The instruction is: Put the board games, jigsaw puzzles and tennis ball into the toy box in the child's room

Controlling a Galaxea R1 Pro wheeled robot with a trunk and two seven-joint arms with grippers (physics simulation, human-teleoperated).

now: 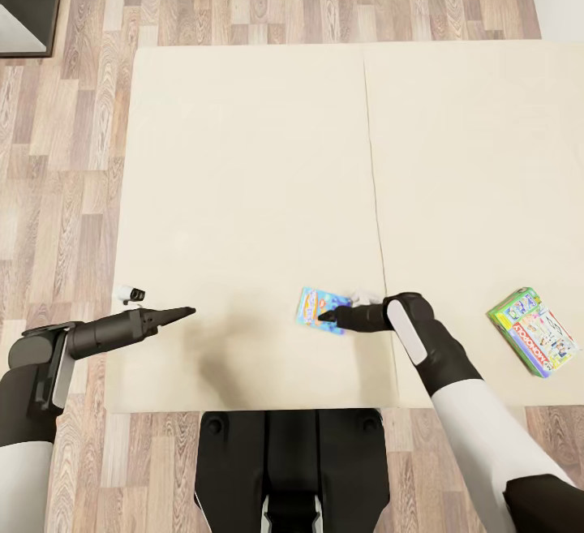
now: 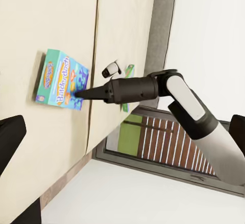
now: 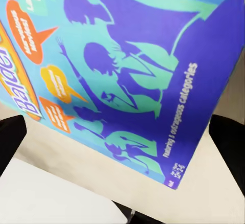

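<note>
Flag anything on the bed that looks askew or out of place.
Nothing is damaged. The blue flat board game box and the green-edged board game box both lie flat but skewed to the beige mattress edges. The right pincer touches the blue one.

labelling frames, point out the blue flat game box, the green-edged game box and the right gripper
blue flat game box (image 1: 315,307), head view, printed lid
green-edged game box (image 1: 535,332), head view, lid centre
right gripper (image 1: 326,316), head view, fingertips

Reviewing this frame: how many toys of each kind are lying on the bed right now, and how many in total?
Board games: 2, a blue box at the right gripper and a green-edged box further right, both lying on the bed.
Jigsaw puzzles: 0
Tennis balls: 0
Total: 2
</note>
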